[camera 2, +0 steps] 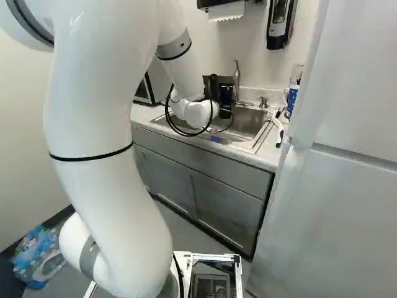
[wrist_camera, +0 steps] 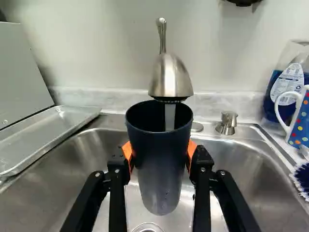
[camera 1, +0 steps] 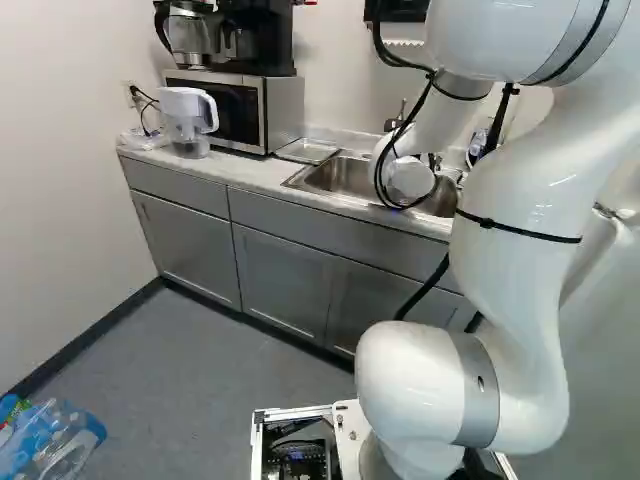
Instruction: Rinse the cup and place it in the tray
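So your gripper [camera 2: 226, 102] has both fingers clamped on the dark cup [wrist_camera: 161, 164], mouth up over the sink [wrist_camera: 246, 169], right under the faucet [wrist_camera: 170, 79] with water running into it. Your shallow tray [wrist_camera: 48, 133] is sitting on the surface [camera 1: 240, 173] just left of the sink, and there's a polka-dot mug [wrist_camera: 300, 121] over on the right.

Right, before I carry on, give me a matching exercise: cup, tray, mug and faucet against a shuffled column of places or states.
1. cup
2. tray
3. mug
4. faucet

A. between microwave and sink
B. running water
C. held in the gripper
D. dotted, by the bottle

Pairs: 1-C, 2-A, 3-D, 4-B
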Motion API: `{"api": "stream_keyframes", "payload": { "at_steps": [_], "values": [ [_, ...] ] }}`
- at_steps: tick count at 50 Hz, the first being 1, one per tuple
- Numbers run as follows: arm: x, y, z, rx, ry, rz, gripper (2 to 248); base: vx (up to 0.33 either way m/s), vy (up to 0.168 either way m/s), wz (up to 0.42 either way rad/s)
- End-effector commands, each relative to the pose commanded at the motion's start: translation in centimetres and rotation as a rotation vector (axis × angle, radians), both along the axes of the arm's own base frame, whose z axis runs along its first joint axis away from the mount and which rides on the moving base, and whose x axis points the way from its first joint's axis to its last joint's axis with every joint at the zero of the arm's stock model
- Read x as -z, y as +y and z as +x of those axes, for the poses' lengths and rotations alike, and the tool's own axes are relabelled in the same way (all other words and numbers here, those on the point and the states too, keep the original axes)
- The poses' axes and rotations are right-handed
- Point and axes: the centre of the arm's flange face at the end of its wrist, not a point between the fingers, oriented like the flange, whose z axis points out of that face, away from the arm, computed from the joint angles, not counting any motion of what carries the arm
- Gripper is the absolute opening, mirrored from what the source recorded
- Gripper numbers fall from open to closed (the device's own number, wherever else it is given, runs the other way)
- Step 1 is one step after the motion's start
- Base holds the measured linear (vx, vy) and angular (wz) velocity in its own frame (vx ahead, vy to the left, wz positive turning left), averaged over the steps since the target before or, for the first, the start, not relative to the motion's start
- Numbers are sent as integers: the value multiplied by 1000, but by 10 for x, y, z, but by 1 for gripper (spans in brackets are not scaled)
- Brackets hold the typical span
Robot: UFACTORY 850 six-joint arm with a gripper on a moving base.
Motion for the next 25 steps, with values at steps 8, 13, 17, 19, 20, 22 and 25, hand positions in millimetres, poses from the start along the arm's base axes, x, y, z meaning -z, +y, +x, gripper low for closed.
{"api": "stream_keyframes", "payload": {
  "at_steps": [8,13,17,19,20,22,25],
  "values": [
    [0,0,0,0,0,0,124,0,0,0],
    [0,0,0,0,0,0,124,0,0,0],
    [0,0,0,0,0,0,124,0,0,0],
    [0,0,0,0,0,0,124,0,0,0],
    [0,0,0,0,0,0,124,0,0,0],
    [0,0,0,0,0,0,124,0,0,0],
    [0,0,0,0,0,0,124,0,0,0]
  ]
}}
